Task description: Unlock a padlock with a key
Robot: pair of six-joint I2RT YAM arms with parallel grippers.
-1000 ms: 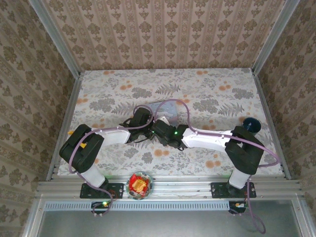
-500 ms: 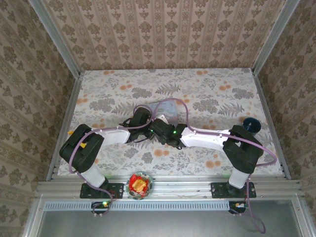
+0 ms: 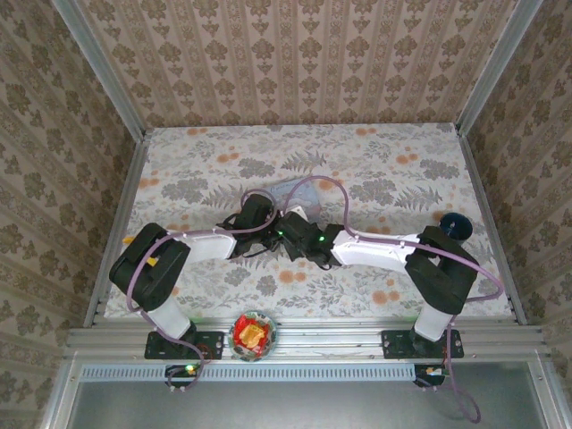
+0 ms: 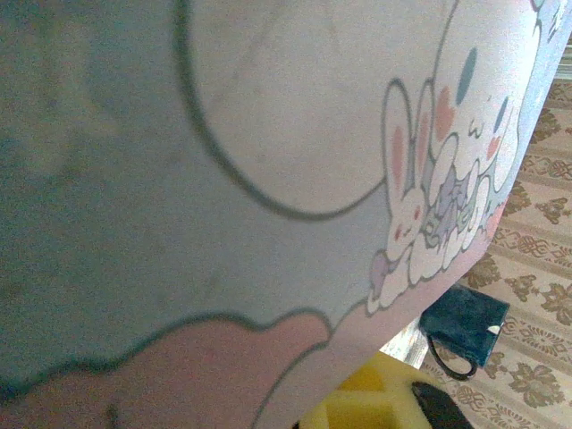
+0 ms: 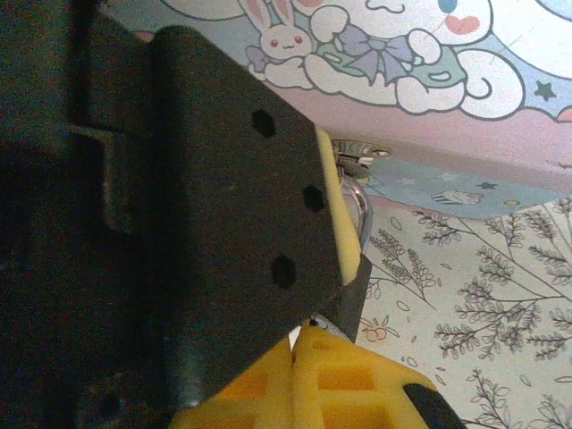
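The padlock (image 5: 354, 299) is a small dark block, and its silvery loop (image 5: 360, 207) hooks up to the clasp of the pale blue cartoon tin (image 5: 420, 54). My left gripper (image 3: 265, 218) holds the padlock. Its black finger with a yellow pad (image 5: 332, 210) presses against the block's side. My right gripper (image 5: 302, 338) is shut just below the padlock, with a sliver of the silvery key (image 5: 315, 323) showing at its yellow tips. In the top view the right gripper (image 3: 288, 231) meets the left one beside the tin (image 3: 295, 191). The tin's lid (image 4: 268, 134) fills most of the left wrist view, above one yellow finger (image 4: 357, 404).
A dark blue object (image 3: 454, 223) lies near the table's right edge, and it shows past the tin as a dark blue object (image 4: 463, 322). A bowl with a red and yellow item (image 3: 253, 333) sits on the front rail. Papered walls close in three sides of the table.
The right arm has crept slightly left and towards the tin, closing up against the left gripper. The left arm has stayed in place.
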